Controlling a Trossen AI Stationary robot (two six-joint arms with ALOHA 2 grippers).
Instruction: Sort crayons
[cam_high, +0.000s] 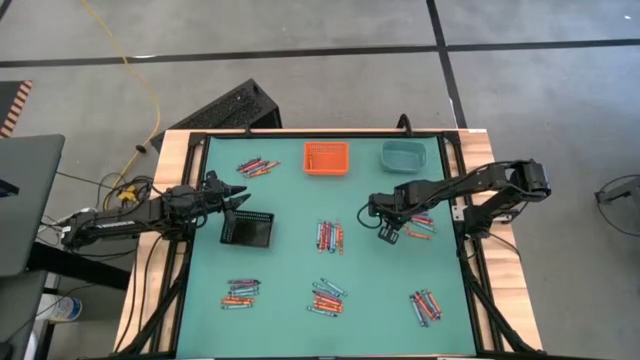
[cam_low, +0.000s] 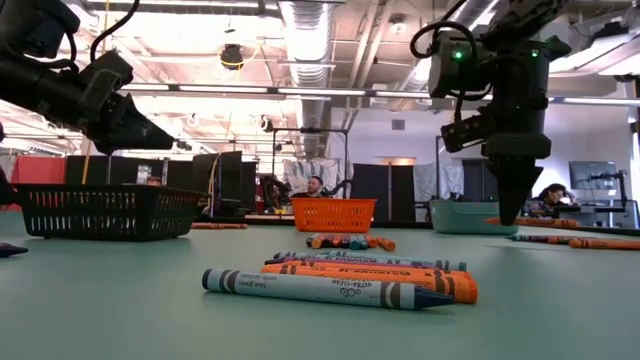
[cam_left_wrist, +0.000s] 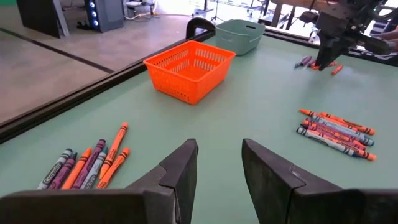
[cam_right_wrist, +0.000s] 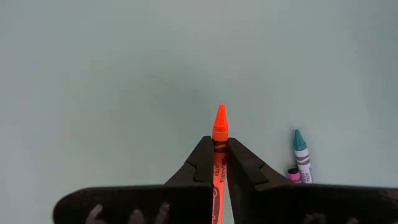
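Note:
The crayons (cam_high: 420, 226) lie in several small heaps on the green table (cam_high: 290, 270): far left (cam_high: 257, 166), centre (cam_high: 329, 236), near side (cam_high: 326, 297), and beside the right arm. My right gripper (cam_right_wrist: 220, 142) points down at the table right of centre (cam_high: 388, 234) and is shut on an orange crayon (cam_right_wrist: 219, 121). A teal crayon (cam_right_wrist: 300, 155) lies on the table close by. My left gripper (cam_left_wrist: 217, 163) stands open at the table's left (cam_high: 236, 196), above the black bin (cam_high: 247, 229), with nothing between its fingers. My right gripper pinches the orange crayon between its two fingers, on the wrapped body just behind the pointed end (cam_right_wrist: 219, 147). The fingers come from above, pointing down. The bare tip (cam_right_wrist: 219, 115) sticks out past the fingertips. Whether the crayon is clear of the table, I cannot tell.
An orange bin (cam_high: 326, 157) and a teal bin (cam_high: 404, 154) stand at the far edge. A black frame (cam_high: 195, 190) rims the table. In the low view a heap of crayons (cam_low: 340, 280) lies in front, and people sit in the room behind.

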